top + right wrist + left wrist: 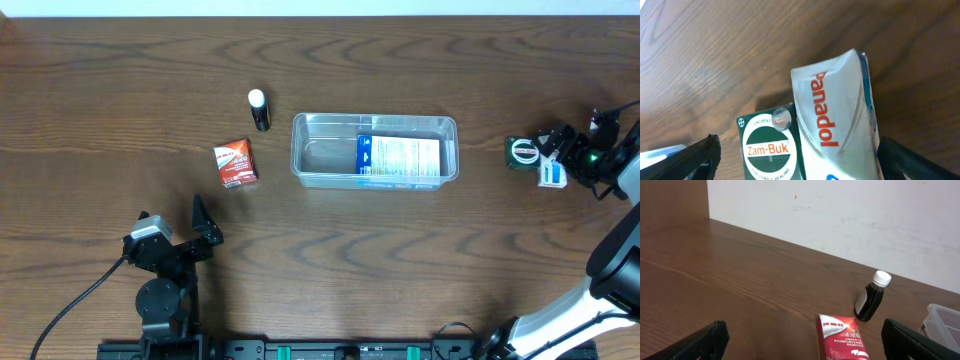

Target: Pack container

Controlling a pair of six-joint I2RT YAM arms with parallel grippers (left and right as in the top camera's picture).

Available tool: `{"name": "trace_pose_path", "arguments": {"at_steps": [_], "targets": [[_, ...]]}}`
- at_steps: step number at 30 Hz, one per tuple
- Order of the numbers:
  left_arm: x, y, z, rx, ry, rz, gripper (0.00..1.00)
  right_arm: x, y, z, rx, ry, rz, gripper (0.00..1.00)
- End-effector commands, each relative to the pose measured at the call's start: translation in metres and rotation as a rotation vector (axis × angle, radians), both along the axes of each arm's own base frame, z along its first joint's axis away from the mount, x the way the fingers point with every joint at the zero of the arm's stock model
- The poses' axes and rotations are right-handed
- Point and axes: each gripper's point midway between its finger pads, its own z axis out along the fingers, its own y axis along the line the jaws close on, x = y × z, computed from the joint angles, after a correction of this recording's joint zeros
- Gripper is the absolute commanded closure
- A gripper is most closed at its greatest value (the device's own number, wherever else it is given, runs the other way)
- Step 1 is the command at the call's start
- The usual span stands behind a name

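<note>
Overhead: the container [375,150] sits mid-worktop [100,80]. A blue-white box [398,157] lies flat in its right half, and its left half is bare. A red box [235,163] lies at its 9 o'clock and a dark bottle [260,110] at 10. Your left jaws wait at 8 o'clock, well apart from it. Your right jaws hang at 3 o'clock over a green box [522,152] and a white box [551,175].

Left wrist: the jaws are spread wide with nothing between them. The red box [842,337] lies just ahead, the bottle [871,297] stands behind it toward 1 o'clock, and the container's corner [942,322] shows at 3.

Right wrist: the jaws stand wide apart, gripping nothing. Below them the green box [770,147] and white box [837,115] lie side by side, touching.

Expect the container to be light, thin-walled and slick, so it will probably flex and skid if nudged. If you must steady it, pinch the rim at the bare left end, not the bowed wall. Lower items in rather than dropping them.
</note>
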Motion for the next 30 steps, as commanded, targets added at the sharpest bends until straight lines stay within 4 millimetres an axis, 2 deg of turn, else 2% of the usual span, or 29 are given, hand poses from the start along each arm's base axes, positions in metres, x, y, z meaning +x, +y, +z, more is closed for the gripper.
{"name": "trace_pose_path", "arguments": {"at_steps": [1, 9, 16, 24, 30], "targets": [[-0.002, 0.005, -0.018, 0.006, 0.051, 0.028, 0.02, 0.000, 0.002, 0.006, 0.016, 0.017, -0.031, 0.03], [-0.002, 0.005, -0.018, 0.006, 0.051, 0.028, 0.02, -0.002, 0.003, 0.005, 0.046, 0.037, -0.063, 0.01], [-0.002, 0.005, -0.018, 0.006, 0.051, 0.028, 0.02, -0.012, -0.025, -0.008, -0.152, 0.104, -0.067, 0.01], [-0.002, 0.005, -0.018, 0.006, 0.051, 0.028, 0.02, -0.013, -0.030, -0.012, -0.284, 0.120, 0.027, 0.01], [-0.002, 0.005, -0.018, 0.006, 0.051, 0.028, 0.02, -0.013, -0.026, -0.014, -0.332, 0.140, 0.068, 0.01]]}}
